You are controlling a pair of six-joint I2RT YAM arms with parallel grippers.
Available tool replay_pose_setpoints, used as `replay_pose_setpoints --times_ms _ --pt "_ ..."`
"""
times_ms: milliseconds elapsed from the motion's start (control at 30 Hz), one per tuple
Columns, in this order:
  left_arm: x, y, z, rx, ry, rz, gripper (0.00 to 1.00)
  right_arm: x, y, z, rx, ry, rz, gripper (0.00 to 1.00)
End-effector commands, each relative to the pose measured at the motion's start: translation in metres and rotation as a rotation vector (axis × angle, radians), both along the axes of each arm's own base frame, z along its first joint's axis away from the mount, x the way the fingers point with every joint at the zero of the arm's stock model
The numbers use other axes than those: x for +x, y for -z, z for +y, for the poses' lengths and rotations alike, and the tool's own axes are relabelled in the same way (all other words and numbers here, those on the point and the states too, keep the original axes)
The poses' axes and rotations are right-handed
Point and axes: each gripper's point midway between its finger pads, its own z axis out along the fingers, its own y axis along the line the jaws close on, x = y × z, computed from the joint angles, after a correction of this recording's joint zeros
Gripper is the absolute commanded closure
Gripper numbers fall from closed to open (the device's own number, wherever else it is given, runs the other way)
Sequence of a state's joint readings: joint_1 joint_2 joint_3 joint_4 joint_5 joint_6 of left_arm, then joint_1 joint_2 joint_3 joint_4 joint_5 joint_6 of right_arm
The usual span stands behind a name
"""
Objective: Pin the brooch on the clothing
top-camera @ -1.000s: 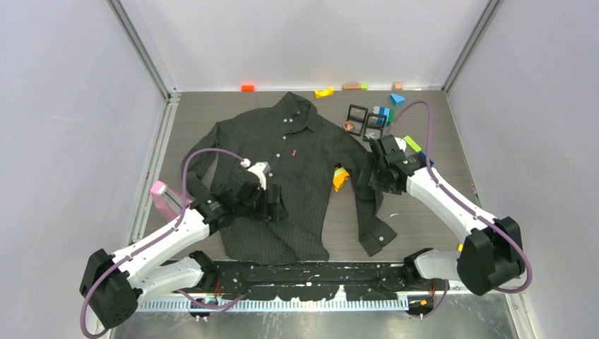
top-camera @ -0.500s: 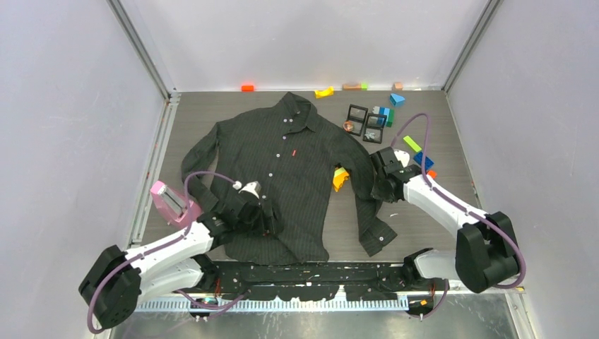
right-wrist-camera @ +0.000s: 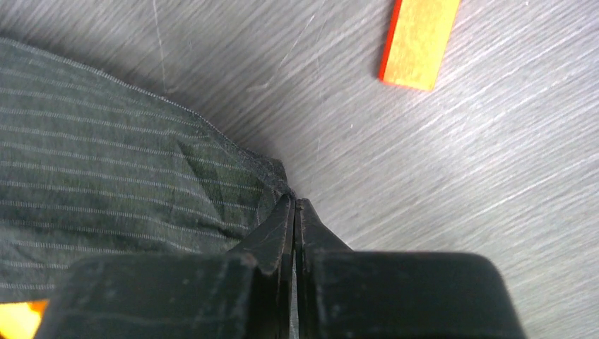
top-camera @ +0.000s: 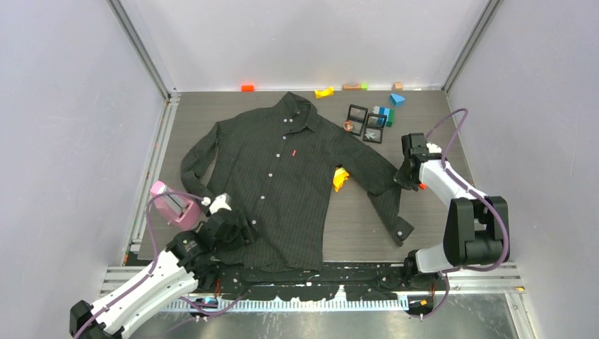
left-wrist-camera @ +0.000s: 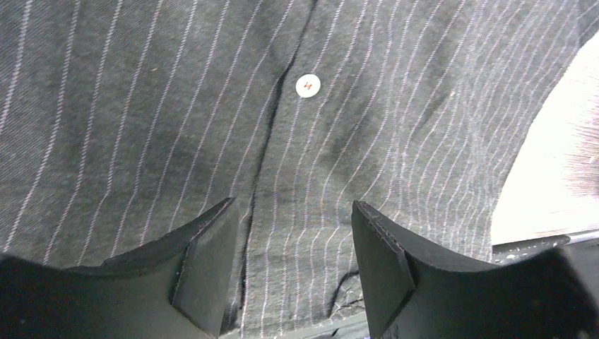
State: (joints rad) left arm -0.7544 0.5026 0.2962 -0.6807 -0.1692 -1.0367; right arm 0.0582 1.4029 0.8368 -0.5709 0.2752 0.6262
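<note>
1. Right gripper (right-wrist-camera: 294, 201): fingers pressed together, pinching a folded edge of the shirt (right-wrist-camera: 106, 162) sleeve, low over the table (right-wrist-camera: 459, 176).
2. Orange block (right-wrist-camera: 417, 42): lies on bare table beyond the closed tips, apart from the sleeve.
3. Left gripper (left-wrist-camera: 291, 208): fingers spread, nothing between them, set over the shirt front near the hem and straddling the button strip. Whether the tips touch the cloth cannot be told.
4. Button (left-wrist-camera: 307, 85): white, on the strip ahead of the gap between the fingers.
5. Shirt, overhead view (top-camera: 282, 176): spread front up in the middle of the table, collar toward the far wall. The pinched sleeve is drawn out toward the right arm, its cuff lying nearer the bases.
6. Yellow piece (top-camera: 340, 178): sits in the angle between shirt body and pinched sleeve, touching the cloth.
7. Pink object (top-camera: 172, 203): just beside the left arm, near the other sleeve.
8. Black frames (top-camera: 357, 113): two, beyond the pinched sleeve; their contents are too small to identify.
9. Blue and green blocks (top-camera: 383, 114): clustered just beside the frames.
</note>
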Motion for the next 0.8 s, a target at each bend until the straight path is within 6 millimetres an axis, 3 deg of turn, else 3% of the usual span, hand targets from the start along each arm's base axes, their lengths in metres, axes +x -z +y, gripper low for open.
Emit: replay_pose_setpoints --times_ms 0,100,167,233,267,367,433,567,700,767 --pt "-0.005 -0.005 0.016 0.041 -0.054 0.013 0.38 0.029 -0.009 -0.013 -0.009 0.030 -0.058 0.99" --pt "0.004 -0.030 0.004 0.014 0.000 -0.042 0.30 0.032 -0.014 -0.027 -0.031 0.056 -0.064 0.94" --pt "0.011 -0.047 -0.004 0.023 0.052 -0.068 0.15 0.034 -0.027 -0.029 -0.046 0.052 -0.091 0.74" --pt "0.019 -0.067 -0.013 0.058 0.124 -0.091 0.06 0.035 -0.041 -0.030 -0.052 0.036 -0.128 0.60" --pt "0.024 -0.075 -0.017 0.082 0.164 -0.104 0.01 0.036 -0.047 -0.027 -0.046 0.013 -0.142 0.48" --pt "0.043 -0.103 -0.031 0.142 0.269 -0.145 0.00 0.037 -0.072 -0.015 -0.006 -0.065 -0.211 0.28" --pt "0.060 -0.122 -0.043 0.131 0.341 -0.167 0.00 0.038 -0.086 -0.003 0.037 -0.134 -0.251 0.23" --pt "0.102 -0.157 -0.048 0.005 0.396 -0.161 0.00 0.044 -0.106 0.016 0.100 -0.230 -0.324 0.20" --pt "0.152 -0.188 -0.025 0.064 0.367 -0.259 0.00 0.062 -0.120 0.029 0.138 -0.284 -0.361 0.20" --pt "0.173 -0.196 -0.010 0.121 0.334 -0.291 0.00 0.076 -0.125 0.047 0.138 -0.339 -0.369 0.20"
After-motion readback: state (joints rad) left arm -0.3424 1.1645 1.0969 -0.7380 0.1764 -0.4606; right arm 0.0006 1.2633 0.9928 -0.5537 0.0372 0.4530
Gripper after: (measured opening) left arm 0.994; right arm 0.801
